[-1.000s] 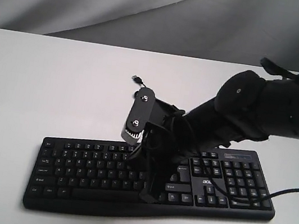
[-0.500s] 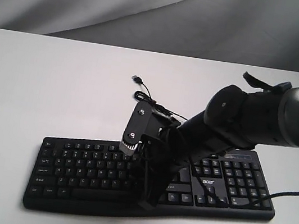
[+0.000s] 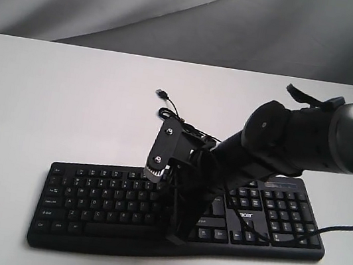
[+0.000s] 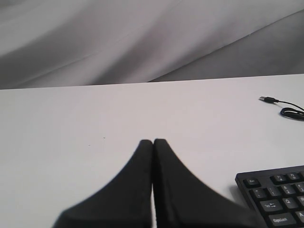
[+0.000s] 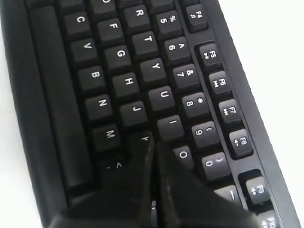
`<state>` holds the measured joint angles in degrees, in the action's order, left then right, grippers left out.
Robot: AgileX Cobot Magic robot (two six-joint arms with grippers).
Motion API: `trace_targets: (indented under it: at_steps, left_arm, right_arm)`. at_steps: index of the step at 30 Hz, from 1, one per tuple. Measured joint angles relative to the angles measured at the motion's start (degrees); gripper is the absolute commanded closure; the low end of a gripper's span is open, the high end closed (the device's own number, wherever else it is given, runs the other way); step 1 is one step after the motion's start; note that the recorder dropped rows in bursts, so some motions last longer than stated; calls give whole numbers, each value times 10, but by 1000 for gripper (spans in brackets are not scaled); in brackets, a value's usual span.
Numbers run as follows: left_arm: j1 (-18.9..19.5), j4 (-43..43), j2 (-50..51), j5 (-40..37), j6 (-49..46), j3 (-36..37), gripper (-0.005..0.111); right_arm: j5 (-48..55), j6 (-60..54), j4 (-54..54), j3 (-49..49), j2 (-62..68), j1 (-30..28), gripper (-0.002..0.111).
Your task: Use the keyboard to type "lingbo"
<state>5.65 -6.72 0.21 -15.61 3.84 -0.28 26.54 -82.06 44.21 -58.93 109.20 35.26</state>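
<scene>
The black keyboard [image 3: 99, 194] lies on the white table near its front edge, with the number pad to the right. My right gripper [image 3: 175, 238] points down onto its middle right, shut with nothing held. In the right wrist view the shut tips [image 5: 153, 143] sit at the K key's edge, just below the I key [image 5: 171, 127] and beside the O key [image 5: 183, 155]; the keys under the fingers are hidden. My left gripper [image 4: 153, 141] is shut and empty over bare table, left of the keyboard's corner [image 4: 278, 194]. It does not show in the exterior view.
The keyboard's thin black cable [image 3: 175, 117] coils behind it and ends in a loose USB plug [image 3: 162, 93]. A thicker black cable [image 3: 342, 229] runs off the right arm by the number pad. A grey cloth backdrop [image 3: 116, 2] hangs behind the white table [image 3: 40, 104].
The right arm has swung lower and a little toward the keyboard's front, bringing its shut tips down onto the keys. Over the last half second it has hardly moved.
</scene>
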Motion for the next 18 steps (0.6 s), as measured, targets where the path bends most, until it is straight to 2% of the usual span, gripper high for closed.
trace_targets:
  at_steps: [18]
  left_arm:
    - [0,0,0,0,0,0,106]
  right_arm:
    - [-7,11,-9,0,3,0,108]
